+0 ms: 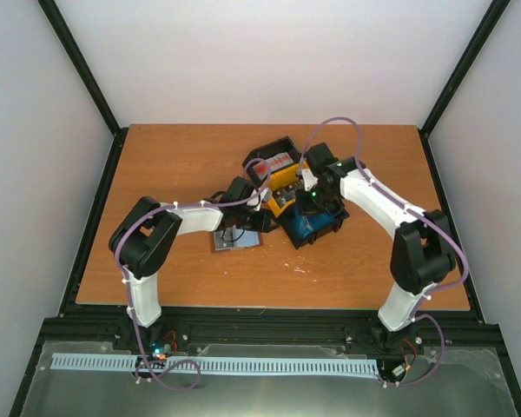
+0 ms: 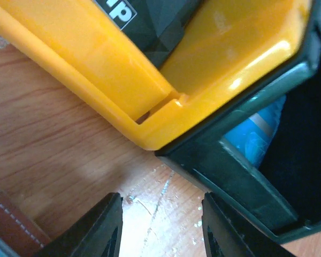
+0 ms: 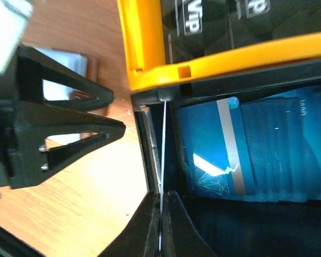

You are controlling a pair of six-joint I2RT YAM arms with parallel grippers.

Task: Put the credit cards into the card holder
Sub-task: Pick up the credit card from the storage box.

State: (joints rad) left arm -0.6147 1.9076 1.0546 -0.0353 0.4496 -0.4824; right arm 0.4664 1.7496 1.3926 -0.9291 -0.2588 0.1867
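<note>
I have the left arm [image 1: 182, 217] and the right arm [image 1: 382, 200] both stretched in to the cluster of bins mid-surface. My right pincer [image 3: 160, 227] is closed on a thin credit card [image 3: 162, 150], seen edge-on at the wall of the black bin [image 3: 246, 80] that holds blue cards [image 3: 230, 144]. My left pincer [image 2: 160, 230] hovers open over the bare surface [image 2: 53, 139] beside the yellow bin [image 2: 96, 59], which holds dark cards [image 3: 214, 27]. The card holder [image 1: 234, 239] lies open just left of the bins.

— Where is free room?
— The brown wooden counter [image 1: 165, 165] lies bare left, right and far.
— And the middle?
— Blocked: yellow plastic bin [image 1: 286, 184] and black plastic bin [image 1: 317, 228] touch, with the left gripper [image 2: 161, 203] just beside their corner.
</note>
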